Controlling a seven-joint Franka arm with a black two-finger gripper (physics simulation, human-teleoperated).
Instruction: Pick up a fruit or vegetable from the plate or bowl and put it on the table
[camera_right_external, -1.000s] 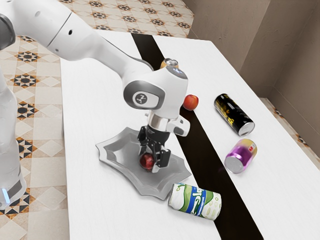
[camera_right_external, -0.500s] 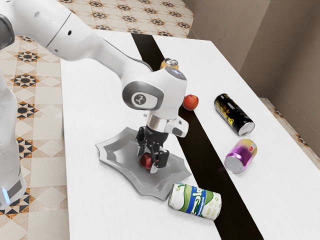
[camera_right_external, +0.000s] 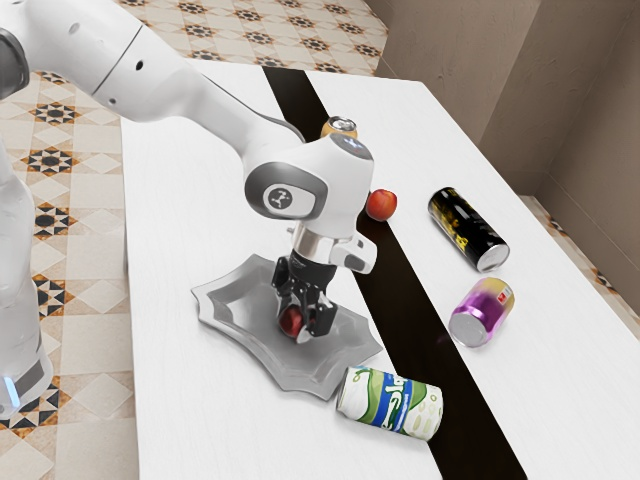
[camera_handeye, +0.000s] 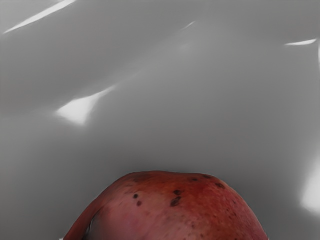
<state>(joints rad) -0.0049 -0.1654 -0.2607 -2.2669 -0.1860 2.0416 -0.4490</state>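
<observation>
Over on the exterior view's left, patterned floor tiles (camera_right_external: 50, 160) run down beside the white table (camera_right_external: 165, 400), and the robot arm (camera_right_external: 160, 75) comes in from the upper left, reaching down toward the centre. Left of centre, low in the frame, here's the wavy-edged grey plate (camera_right_external: 235, 338), and there's our fruit, the dark red fruit (camera_right_external: 290, 321), down in the plate's hollow. The black gripper (camera_right_external: 295, 322) is right on it, pointing down, its two fingers clasping the fruit from either side! The wrist view gives us the fruit up close, red and pink skin with dark specks, and the plate's shiny grey surface beyond.

Moving right, an orange can (camera_right_external: 339, 128) stands at upper centre, partly behind the arm. Just below and to its right, a red apple (camera_right_external: 381, 205) sits at the edge of the black stripe (camera_right_external: 395, 290) that slants down the table. Lower down, right by the plate's corner, a white, green and blue can (camera_right_external: 390, 403) lies on its side. Further right, a black can (camera_right_external: 468, 228) lies tipped over, and below it there's a purple and yellow can (camera_right_external: 482, 312), also on its side. Brown walls (camera_right_external: 570, 130) close off the upper right.
</observation>
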